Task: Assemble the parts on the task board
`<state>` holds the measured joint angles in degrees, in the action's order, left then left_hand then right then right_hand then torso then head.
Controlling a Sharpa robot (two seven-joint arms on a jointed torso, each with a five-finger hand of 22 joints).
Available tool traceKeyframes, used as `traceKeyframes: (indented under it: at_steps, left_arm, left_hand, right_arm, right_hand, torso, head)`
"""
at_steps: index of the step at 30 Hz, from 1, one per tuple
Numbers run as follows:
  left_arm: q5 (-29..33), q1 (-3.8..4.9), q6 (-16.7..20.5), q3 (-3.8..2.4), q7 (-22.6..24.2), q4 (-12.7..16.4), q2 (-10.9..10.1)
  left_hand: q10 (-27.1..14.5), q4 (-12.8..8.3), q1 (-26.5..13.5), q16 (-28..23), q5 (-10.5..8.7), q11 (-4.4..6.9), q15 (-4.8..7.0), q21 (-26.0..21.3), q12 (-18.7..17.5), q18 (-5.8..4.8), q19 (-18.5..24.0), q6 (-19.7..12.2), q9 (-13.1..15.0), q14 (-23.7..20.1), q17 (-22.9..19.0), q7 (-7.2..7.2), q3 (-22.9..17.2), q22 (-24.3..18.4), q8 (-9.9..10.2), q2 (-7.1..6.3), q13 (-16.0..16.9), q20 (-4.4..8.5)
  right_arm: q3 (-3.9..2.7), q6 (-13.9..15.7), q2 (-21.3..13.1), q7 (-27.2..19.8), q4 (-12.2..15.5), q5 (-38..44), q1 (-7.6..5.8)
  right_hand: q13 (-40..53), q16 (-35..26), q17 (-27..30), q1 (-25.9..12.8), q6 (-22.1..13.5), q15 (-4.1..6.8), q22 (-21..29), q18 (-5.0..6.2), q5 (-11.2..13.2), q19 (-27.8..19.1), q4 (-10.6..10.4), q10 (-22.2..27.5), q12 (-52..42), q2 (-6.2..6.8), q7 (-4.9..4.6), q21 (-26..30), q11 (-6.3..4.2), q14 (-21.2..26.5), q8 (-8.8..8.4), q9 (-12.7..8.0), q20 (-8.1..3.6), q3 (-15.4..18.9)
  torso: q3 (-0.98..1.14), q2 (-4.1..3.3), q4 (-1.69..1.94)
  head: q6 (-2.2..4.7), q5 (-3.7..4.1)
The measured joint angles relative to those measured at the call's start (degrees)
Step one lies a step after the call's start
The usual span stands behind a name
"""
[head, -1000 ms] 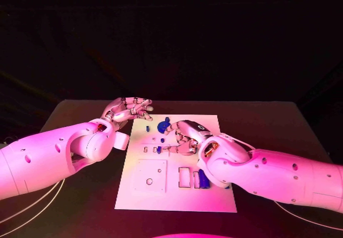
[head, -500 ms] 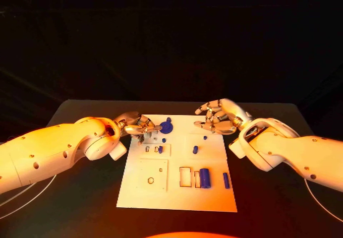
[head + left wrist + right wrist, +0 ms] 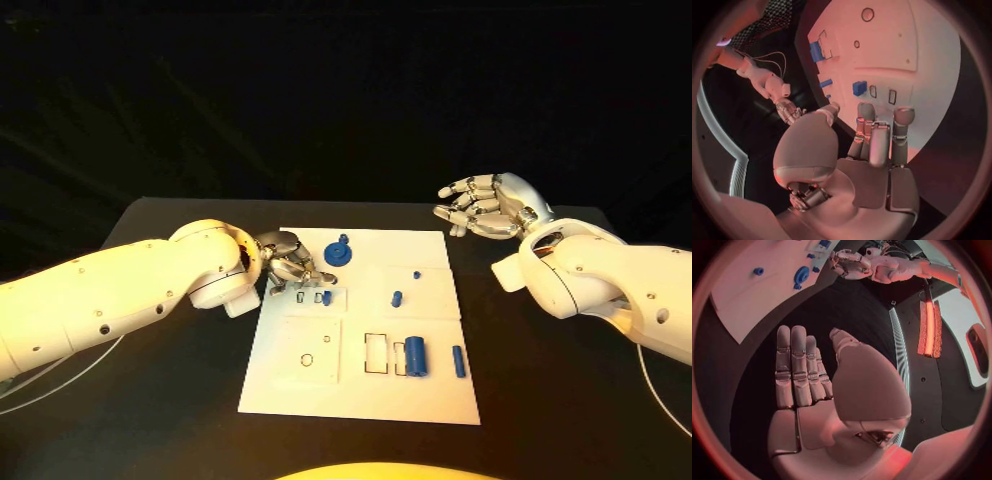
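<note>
Silver fingers of the left hand [image 3: 284,262] now sit low at the far-left corner of the white board [image 3: 433,395], spread and holding nothing, just beside the small blue peg [image 3: 326,296] and the round blue wheel [image 3: 339,251]. A second ago this hand was off the board's far edge; it has come in over the slots. The right hand [image 3: 488,209] has pulled away from the middle of the board and hangs above the black worktop [image 3: 577,400] past the far-right corner, fingers loosely apart and empty. That leaves the blue pieces uncovered: a small stud [image 3: 395,297], a cylinder [image 3: 414,355] and a thin bar [image 3: 459,361]. Likely the left hand takes the next piece.
</note>
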<state>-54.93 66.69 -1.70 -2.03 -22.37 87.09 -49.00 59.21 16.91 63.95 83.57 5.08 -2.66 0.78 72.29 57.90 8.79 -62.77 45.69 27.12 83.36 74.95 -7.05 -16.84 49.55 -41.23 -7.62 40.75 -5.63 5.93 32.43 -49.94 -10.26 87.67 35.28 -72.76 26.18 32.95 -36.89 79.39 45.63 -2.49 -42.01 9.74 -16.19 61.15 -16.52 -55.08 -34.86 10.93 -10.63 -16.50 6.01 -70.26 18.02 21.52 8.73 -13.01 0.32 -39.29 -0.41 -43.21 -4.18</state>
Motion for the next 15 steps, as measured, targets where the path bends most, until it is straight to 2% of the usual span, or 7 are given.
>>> traceKeyframes:
  at_steps: [2,5,13,15]
  left_arm:
    - [-1.19,0.12,-0.37,0.01,-1.19,-0.17,0.40]
    - [-2.44,0.33,-0.83,0.01,-2.44,-0.39,0.92]
    - [-4.31,0.72,-2.26,0.01,-4.25,-0.62,2.10]
    - [-4.71,0.83,-2.89,0.10,-4.56,-0.74,2.35]
  left_hand:
    - [0.24,-0.08,0.00,0.00,0.00,0.00,-0.09,0.42,0.40,-0.01,-0.63,0.00,0.10,0.09,0.01,0.00,0.11,0.40,-0.15,0.00,0.37,-0.01]
    - [0.42,0.00,0.00,0.00,0.00,0.01,-0.18,0.47,0.50,0.00,-0.61,0.00,0.15,0.18,0.01,0.00,0.31,0.69,-0.33,0.00,0.70,0.01]
    - [0.61,0.00,0.00,0.33,0.00,0.20,0.02,0.67,0.84,-0.01,-1.02,0.20,0.34,0.39,0.00,0.20,0.31,1.20,-0.61,0.00,1.15,0.01]
    - [0.61,0.00,0.00,0.33,0.00,0.20,0.02,0.67,0.84,-0.66,-1.02,0.20,0.34,0.39,0.00,0.20,0.31,1.32,-0.61,0.00,1.14,0.01]
  right_arm:
    - [0.00,0.13,0.00,-0.53,-0.61,-0.98,-0.08]
    - [0.00,0.29,0.00,-1.10,-1.12,-1.96,-0.13]
    - [0.00,0.45,0.22,-1.82,-1.75,-3.36,-0.17]
    - [0.00,0.45,0.28,-1.87,-1.90,-3.58,-0.18]
  right_hand:
    - [-1.85,-2.42,0.32,0.00,-0.01,-0.30,1.29,0.00,0.00,-0.40,0.00,0.07,1.35,0.00,-0.01,1.38,0.40,0.30,0.16,-0.20,0.40,0.00]
    - [-3.66,-4.76,0.56,-0.03,-0.23,-0.37,2.64,0.00,0.00,-0.39,0.00,-0.10,2.39,0.03,-0.22,2.66,0.58,0.37,0.16,-0.39,0.40,0.00]
    - [-10.55,-13.74,3.27,-0.30,-0.01,-2.03,7.79,0.00,0.00,-2.57,0.00,-0.35,6.59,0.30,-0.89,7.48,1.63,3.25,0.38,-1.40,2.14,0.00]
    - [-12.09,-15.42,3.94,-0.30,-0.01,-2.24,8.88,0.00,0.00,-2.98,0.00,-0.42,7.69,0.30,-0.90,8.41,1.71,3.73,0.38,-1.73,2.55,0.00]
  torso:
    - [0.00,-0.01,-0.03]
    - [-0.01,-0.01,-0.03]
    - [-0.02,-0.04,-0.01]
    - [-0.02,-0.04,-0.01]
  head:
    - [-0.03,-0.07]
    - [-0.07,-0.09]
    - [-0.29,-0.15]
    - [-0.35,-0.15]
